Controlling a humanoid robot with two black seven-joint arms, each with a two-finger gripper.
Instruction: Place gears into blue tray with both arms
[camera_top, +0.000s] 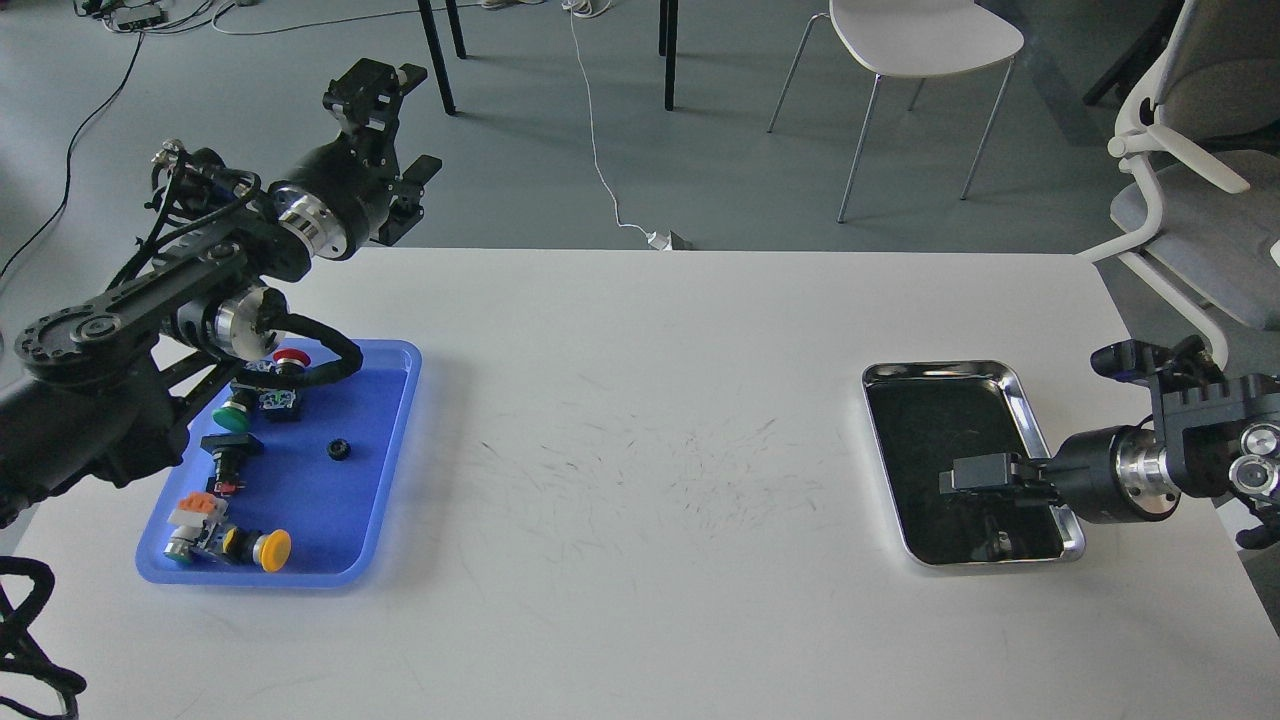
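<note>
One small black gear lies inside the blue tray at the table's left. My left gripper is open and raised beyond the table's far left edge, well behind that tray, with nothing between its fingers. My right gripper reaches in from the right, low over the near half of the steel tray. Its fingers look like one dark block against the tray's dark floor, so their state is unclear. No gear shows in the steel tray; the gripper covers part of the floor.
Several push-buttons share the blue tray, among them a red one, a green one and a yellow one. My left arm's cable hangs over the tray's back edge. Chairs stand beyond the table.
</note>
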